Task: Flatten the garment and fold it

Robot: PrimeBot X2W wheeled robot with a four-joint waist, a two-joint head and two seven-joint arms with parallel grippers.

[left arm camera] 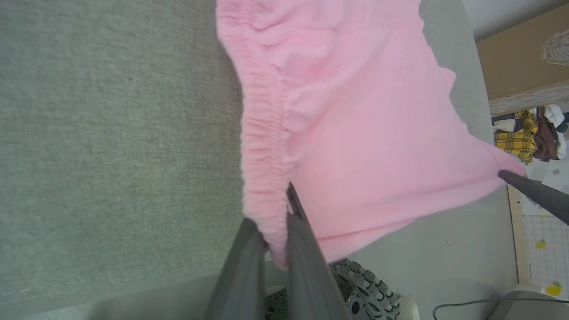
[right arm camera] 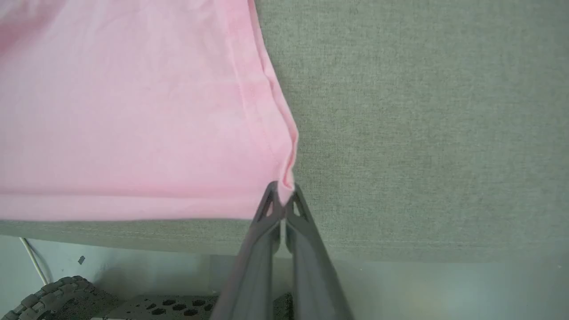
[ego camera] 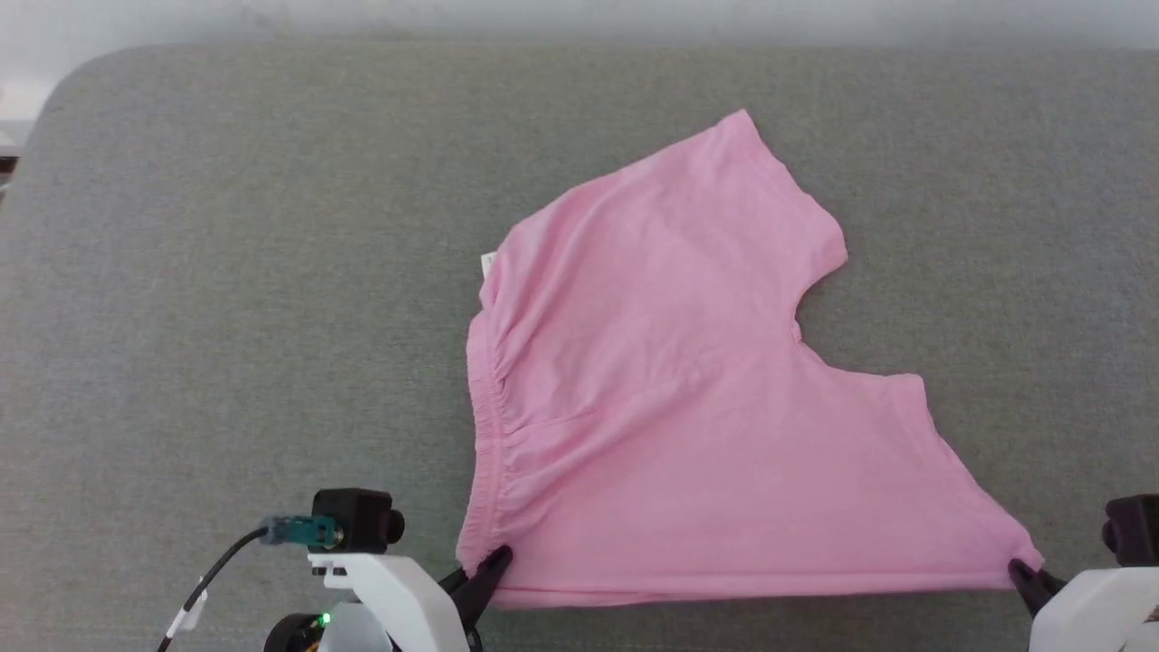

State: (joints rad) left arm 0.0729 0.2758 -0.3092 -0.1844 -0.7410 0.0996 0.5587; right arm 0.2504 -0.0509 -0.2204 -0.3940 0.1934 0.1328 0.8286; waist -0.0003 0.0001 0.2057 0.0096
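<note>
Pink shorts: apparently flattening; left gripper and right gripper each clamp a near corner (next, likely: carry both evenly into the fold).

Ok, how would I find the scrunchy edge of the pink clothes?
On the wide grey surface lies one pink garment. Its gathered edge is the side toward the robot's left, running up from the left end effector that pinches its corner. Only this edge is puckered; the others lie smooth.
</note>
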